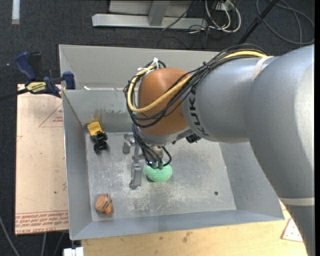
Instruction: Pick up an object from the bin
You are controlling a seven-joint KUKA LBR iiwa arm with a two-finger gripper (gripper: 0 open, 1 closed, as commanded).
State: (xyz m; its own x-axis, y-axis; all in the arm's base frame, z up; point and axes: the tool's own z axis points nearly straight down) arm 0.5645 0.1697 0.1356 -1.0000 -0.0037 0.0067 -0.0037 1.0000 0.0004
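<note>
Your jaws hang low beside the green ball (160,174) in the bin (200,192), probably to take it; clenched or released, you cannot tell.

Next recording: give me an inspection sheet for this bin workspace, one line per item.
Surface: grey metal bin, floor scuffed with pale dust.
Job's things: green rounded soft-looking lump, mid-floor, right beside the claw.
Clutter: yellow-and-black toy truck toward the view's upper left; small orange-brown rounded lump at lower left.
Grippers: claw low over the bin floor; whether it grips anything cannot be told.
Cables: yellow and black cables looped round the orange wrist cover.
Surroundings: dark carpet; loose cords at top.
</note>
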